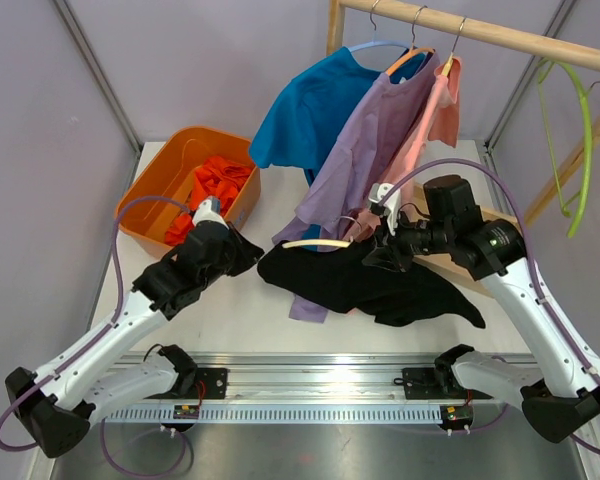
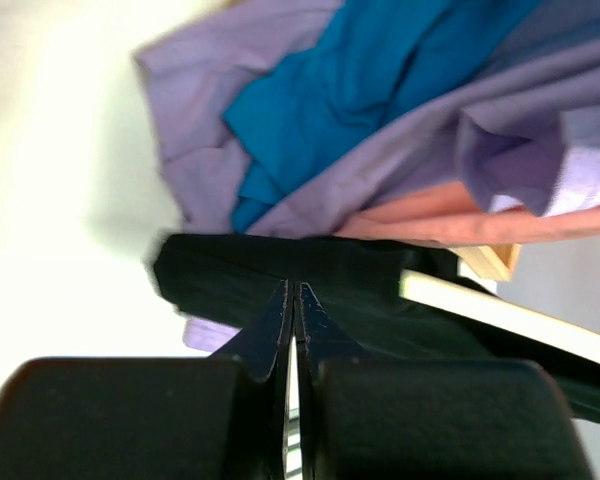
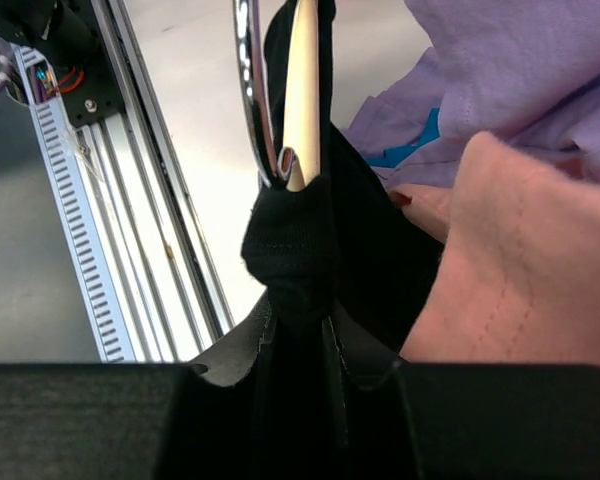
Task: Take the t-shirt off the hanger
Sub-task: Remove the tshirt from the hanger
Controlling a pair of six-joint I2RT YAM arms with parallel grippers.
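Setting: white tabletop (image 1: pixel 230 320) ringed by pale lilac walls (image 1: pixel 180 60); wooden rail (image 1: pixel 500 35) runs across the far-right corner.
On rail: blue tee (image 1: pixel 310 110), purple tee (image 1: pixel 365 150) and pink tee (image 1: pixel 435 110) hang w/ hems drooping to the tabletop; green hanger (image 1: pixel 580 130) hangs bare at far right.
Far left: orange bin (image 1: pixel 145 205) holding red-orange cloth.
Task item: black tee (image 1: pixel 380 285) is held up crumpled above the tabletop by the R jaws, centre-front, just below the hanging hems, with cream hanger (image 1: pixel 315 243) threaded through it.
Long axis: tee and hanger bar both run roughly left-right, between the two arms.
L arm (image 1: pixel 130 310): reaches in from the left. L jaws pressed together, tips at the tee's left edge. Wrist view doesn't settle whether cloth is caught between them.
R arm (image 1: pixel 520 280): reaches in from the right. R jaws pinching the bunched black collar where it wraps the hanger's neck; chrome hook (image 3: pixel 248 90) and the cream bar stick straight out ahead of them.
Key relation: tee sits between both sets of jaws, L at the outer edge, R at the neck end. Both arms are right at it, neither clearly nearer.
Stage (est.): hanger off the rail, tee not yet off the hanger.
Next (est.): a pull apart along that left-right axis looks needed, cloth one way, hanger the other.
Risk (est.): if L has no cloth, nothing slides; the purple hem touching the tee could drag along.
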